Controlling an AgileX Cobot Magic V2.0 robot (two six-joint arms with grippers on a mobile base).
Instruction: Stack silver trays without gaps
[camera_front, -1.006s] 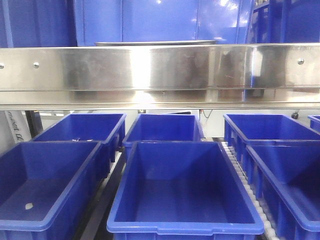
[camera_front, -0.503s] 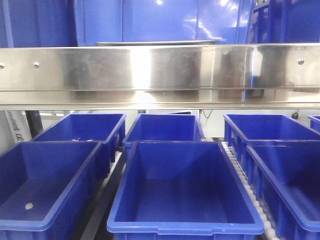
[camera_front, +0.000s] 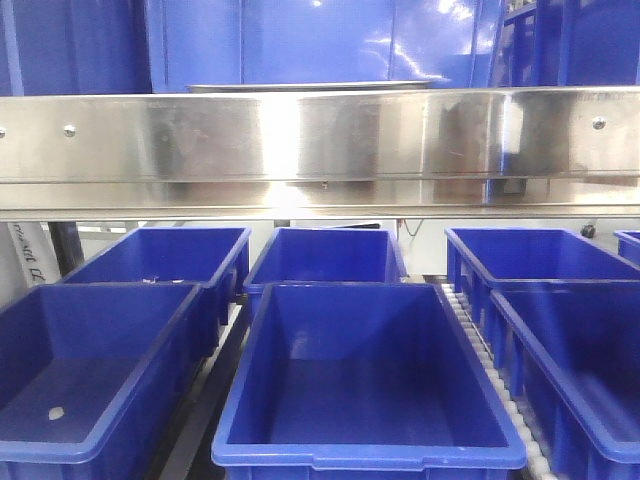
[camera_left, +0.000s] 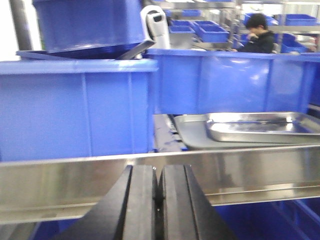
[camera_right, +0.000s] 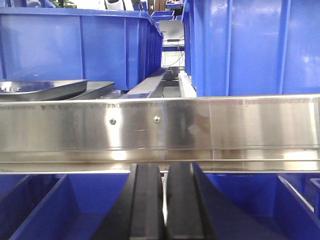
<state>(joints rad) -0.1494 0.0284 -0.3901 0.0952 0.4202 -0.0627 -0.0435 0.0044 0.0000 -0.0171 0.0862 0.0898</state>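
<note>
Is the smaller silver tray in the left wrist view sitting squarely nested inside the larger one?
No: the smaller silver tray lies skewed on the larger tray, shifted right with its corners out of line.

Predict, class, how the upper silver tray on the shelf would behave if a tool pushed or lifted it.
The upper silver tray looks like polished sheet metal, so probably stiff yet fairly light. It rests on the lower tray, metal on metal, so a push would likely make it slide. Its thin flat rim may slip from a pinch.

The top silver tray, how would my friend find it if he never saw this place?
Find the long shiny steel rail across the shelf. Just behind it, right of the big blue bin, two silver trays lie one on the other. The top silver tray is the brighter one with a raised rim, shifted right on the duller bottom tray.
</note>
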